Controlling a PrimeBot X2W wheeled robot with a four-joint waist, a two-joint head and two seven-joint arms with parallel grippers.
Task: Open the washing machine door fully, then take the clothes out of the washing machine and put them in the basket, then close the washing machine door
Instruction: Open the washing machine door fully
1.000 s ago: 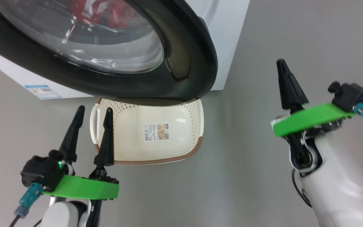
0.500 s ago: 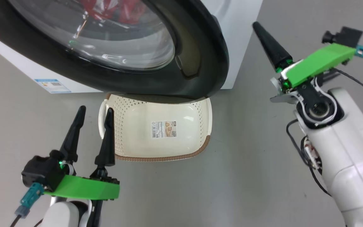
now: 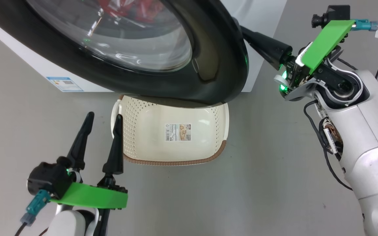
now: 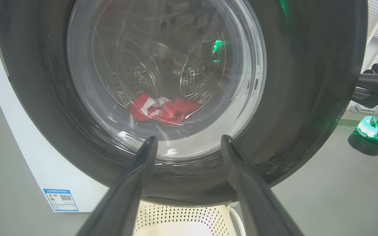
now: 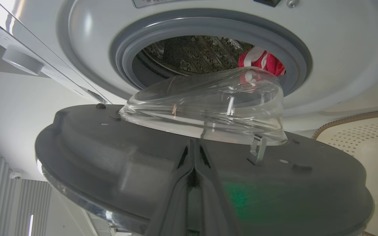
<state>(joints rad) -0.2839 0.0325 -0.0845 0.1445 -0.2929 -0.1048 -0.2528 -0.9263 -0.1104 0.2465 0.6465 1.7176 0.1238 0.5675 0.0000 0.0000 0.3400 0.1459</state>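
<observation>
The washing machine door [image 3: 221, 65], black-rimmed with a clear bulging window, stands ajar over the cream basket [image 3: 172, 147]. Red and white clothes [image 4: 162, 109] lie in the steel drum, seen through the glass, and also show as clothes [image 5: 261, 60] past the grey ring. My right gripper [image 3: 246, 32] is shut and empty, its tips reaching behind the door's right edge. In the right wrist view the right gripper [image 5: 194, 144] lies against the door's grey inner face [image 5: 110, 157]. My left gripper [image 3: 105, 115] stands open beside the basket's left handle, facing the door [image 4: 307, 98].
The white washing machine [image 3: 28, 65] has a blue sticker [image 3: 64, 83] low on its front. Grey floor spreads around the basket and to the right. The basket's far part sits under the door.
My right gripper has swung up and left, from out over the floor to the door's right edge, tips now behind it. The head camera shifted a little; the left gripper has stayed put.
</observation>
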